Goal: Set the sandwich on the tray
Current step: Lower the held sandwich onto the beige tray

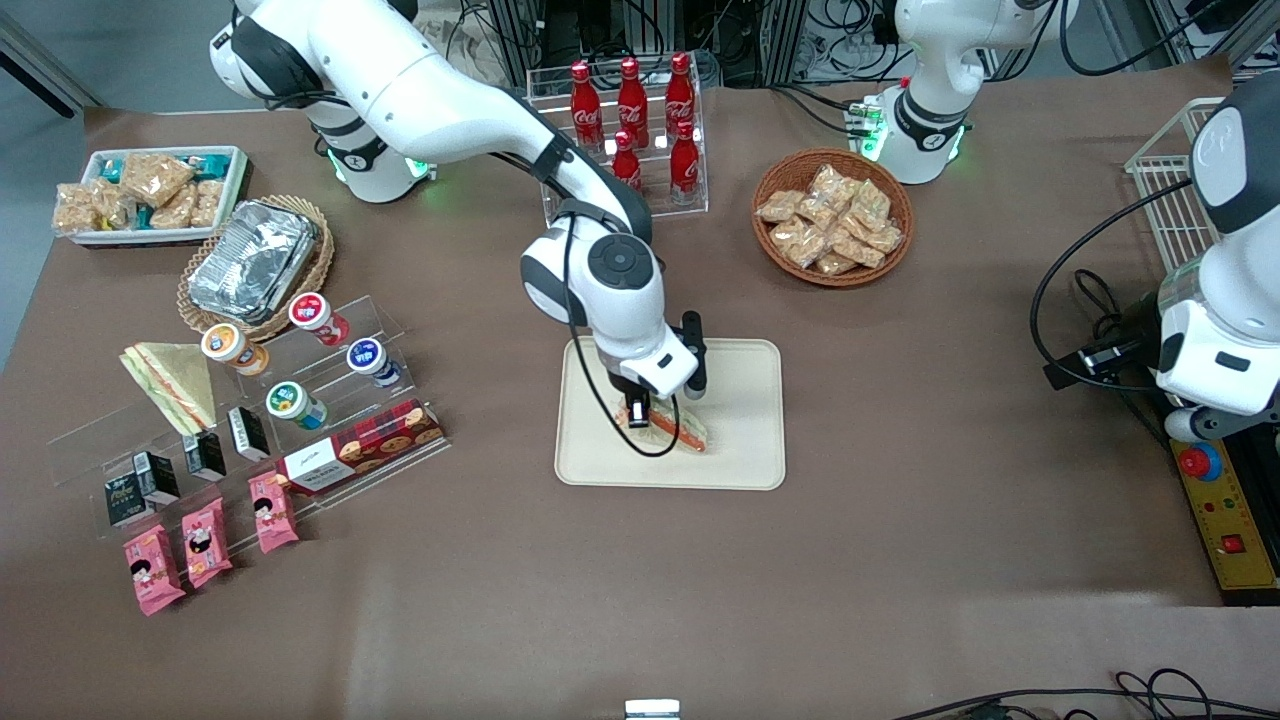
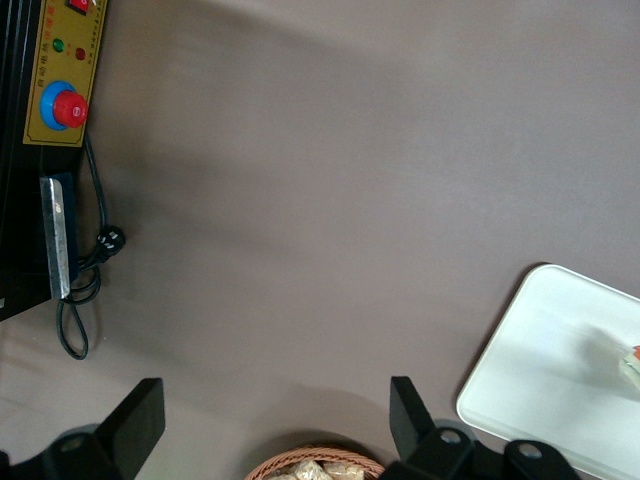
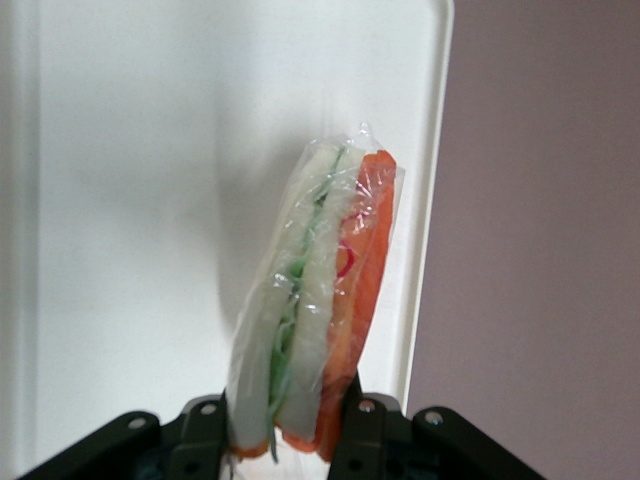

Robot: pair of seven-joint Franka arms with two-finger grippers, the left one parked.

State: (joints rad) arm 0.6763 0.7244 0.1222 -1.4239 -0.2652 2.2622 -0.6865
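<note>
Front view: a brown-covered table (image 1: 900, 520) with snacks laid out on it and a white robot arm (image 1: 450, 110) reaching down over its middle.
Gripper: the gripper (image 1: 643, 412) hangs low over the tray, its fingers pinched on the sandwich from both flat sides, as the right wrist view shows (image 3: 285, 440).
Sandwich: the sandwich (image 1: 680, 428) is a clear-wrapped triangle with pale bread, green leaves and an orange-red edge (image 3: 315, 320); it is over the tray's surface, in the part nearer the front camera. Whether it touches the tray I cannot tell.
Tray: the tray (image 1: 745, 400) is cream, flat and low-rimmed, in the middle of the table; its corner also shows in the left wrist view (image 2: 540, 370).
Writing: five red bottles (image 1: 632, 100) in a clear rack carry white Coca-Cola script. A long red biscuit box (image 1: 360, 447) has a white label too small to read.
Other sandwich: a paler triangular sandwich (image 1: 172, 382) lies toward the working arm's end of the table.
Baskets: a wicker basket of wrapped snacks (image 1: 832, 215) stands farther from the front camera than the tray; another basket holds a foil container (image 1: 252, 260).
Pink packets: three pink packets (image 1: 205, 540) lie nearest the front camera.
</note>
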